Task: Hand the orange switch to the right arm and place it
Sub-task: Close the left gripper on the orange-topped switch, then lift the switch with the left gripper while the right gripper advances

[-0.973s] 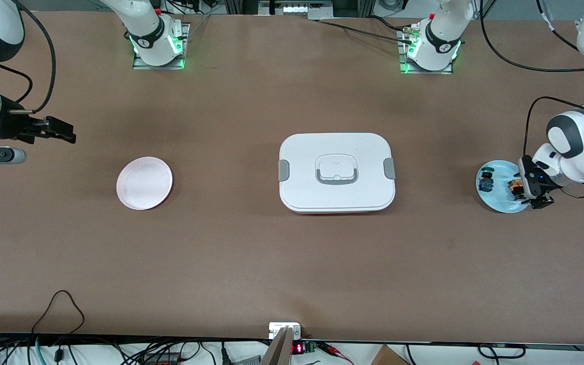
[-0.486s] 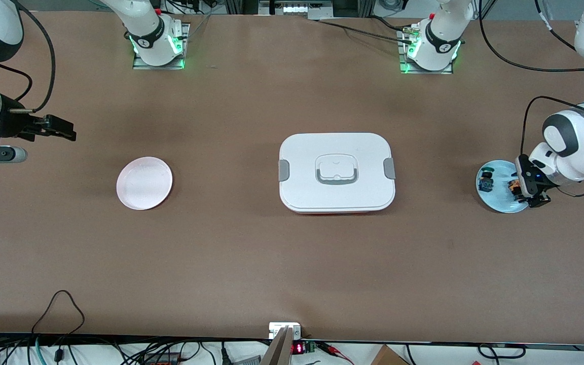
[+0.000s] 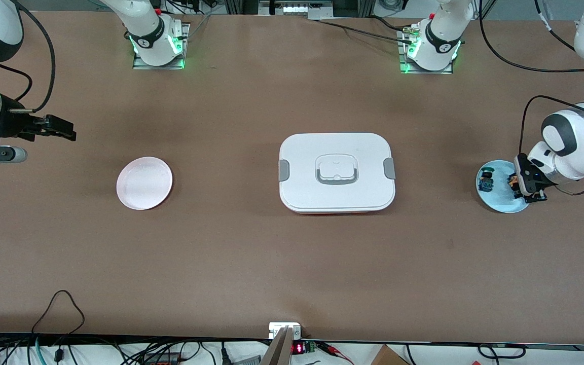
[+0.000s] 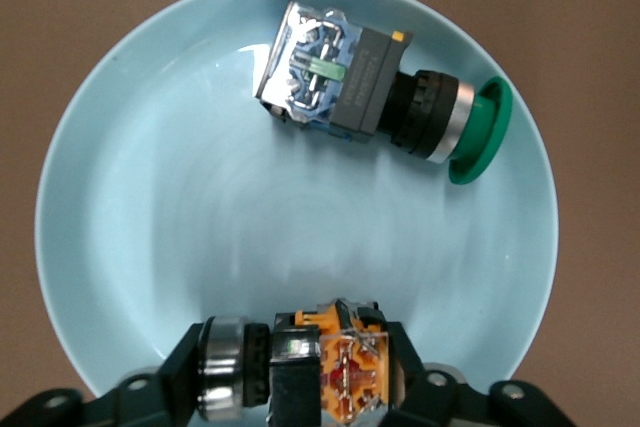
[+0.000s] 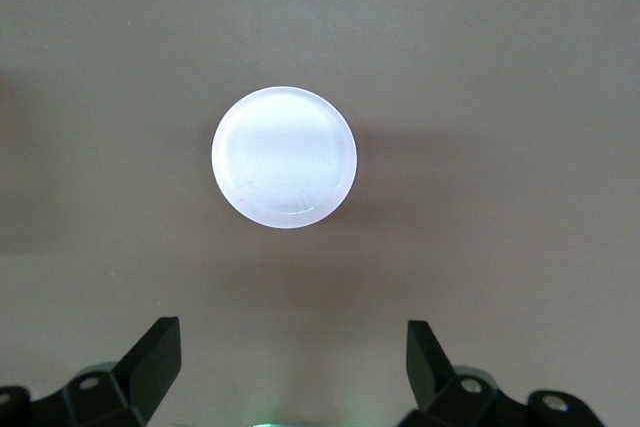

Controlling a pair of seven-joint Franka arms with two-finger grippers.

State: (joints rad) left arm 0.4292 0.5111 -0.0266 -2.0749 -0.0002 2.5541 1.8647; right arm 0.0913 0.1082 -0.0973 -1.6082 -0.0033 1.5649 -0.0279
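From my station I saw the left gripper point(image 3: 523, 188) down in the pale blue plate point(image 3: 497, 202) at the left arm's end of the table, its fingers point(image 4: 180, 377) closing around the orange switch point(image 4: 335, 372), which lay on the plate; the green-capped switch point(image 4: 380, 92) lay on the same plate, apart from it; the right gripper point(image 3: 59, 129) waited with its fingers point(image 5: 150, 357) spread wide, hanging over bare table near the pink plate point(image 3: 144, 183); the white lidded box point(image 3: 336, 172) sat mid-table between the two plates.
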